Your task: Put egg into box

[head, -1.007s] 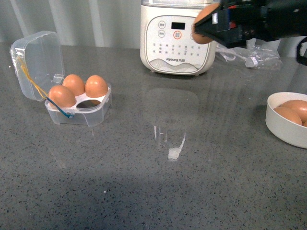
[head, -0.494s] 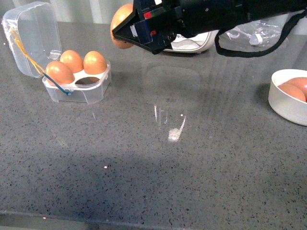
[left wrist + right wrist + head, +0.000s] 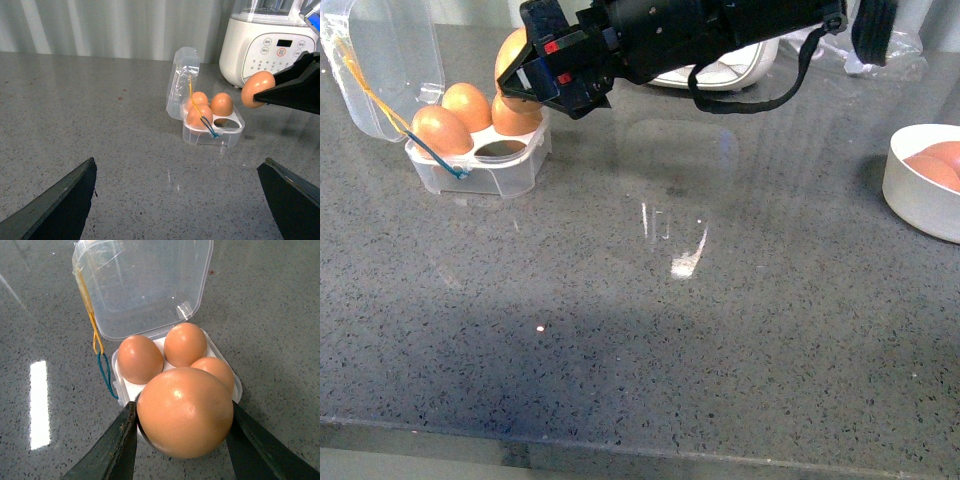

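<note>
My right gripper (image 3: 520, 78) is shut on the egg (image 3: 508, 55), an orange-brown one held in the air just above the right side of the box (image 3: 480, 168). The box is a clear plastic case with its lid (image 3: 375, 65) standing open and yellow and blue bands on its left side. Three brown eggs (image 3: 442, 130) sit in it, and the front right slot (image 3: 502, 148) is bare. In the right wrist view the egg (image 3: 185, 405) fills the jaws over that case (image 3: 119, 382). My left gripper (image 3: 177, 200) is open, low over the table, well short of the box (image 3: 212, 134).
A white bowl (image 3: 918, 200) with more brown eggs stands at the right edge of the table. A white kitchen appliance (image 3: 265, 47) sits behind the box, largely covered by my right arm in the front view. A crumpled clear bag (image 3: 900, 50) lies at the back right.
The right arm has carried the egg leftward and down, from in front of the appliance to just above the box. The front view has also tipped lower.
</note>
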Available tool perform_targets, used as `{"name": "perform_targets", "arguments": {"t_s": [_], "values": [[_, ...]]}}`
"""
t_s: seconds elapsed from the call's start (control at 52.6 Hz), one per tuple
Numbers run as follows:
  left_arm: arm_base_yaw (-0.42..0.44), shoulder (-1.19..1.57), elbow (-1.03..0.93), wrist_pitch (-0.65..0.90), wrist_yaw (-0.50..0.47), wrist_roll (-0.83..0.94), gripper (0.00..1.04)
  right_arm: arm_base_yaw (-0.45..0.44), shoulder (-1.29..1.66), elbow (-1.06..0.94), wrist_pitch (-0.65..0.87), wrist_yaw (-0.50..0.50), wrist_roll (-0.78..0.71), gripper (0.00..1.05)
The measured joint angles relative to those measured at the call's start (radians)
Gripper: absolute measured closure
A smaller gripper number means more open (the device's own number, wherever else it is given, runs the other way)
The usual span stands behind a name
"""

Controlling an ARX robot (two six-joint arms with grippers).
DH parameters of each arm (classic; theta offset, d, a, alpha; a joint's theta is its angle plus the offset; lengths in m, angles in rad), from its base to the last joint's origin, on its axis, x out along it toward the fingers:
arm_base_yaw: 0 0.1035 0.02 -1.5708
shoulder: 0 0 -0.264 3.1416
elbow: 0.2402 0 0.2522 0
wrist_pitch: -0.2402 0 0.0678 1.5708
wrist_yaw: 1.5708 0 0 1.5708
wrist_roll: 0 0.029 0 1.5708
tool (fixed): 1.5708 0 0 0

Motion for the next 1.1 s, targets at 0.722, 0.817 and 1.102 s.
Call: {"name": "perform_targets", "arguments": {"t_s": [0.722,0.817,1.102], "values": [[0.0,0.0,0.0,0.0,0.0,0.0,0.07,0.048,0.054,0.062,-0.083,0.04,-0.074,0.62],[0.0,0.0,0.0,0.0,0.0,0.0,0.07,0.048,0.058,0.071,-0.089,0.058,-0.083,0.62],[0.0,0.0,0.0,0.0,0.0,0.0,0.07,0.057,0.068,0.092,-0.105,0.066,-0.095,0.53]]}}
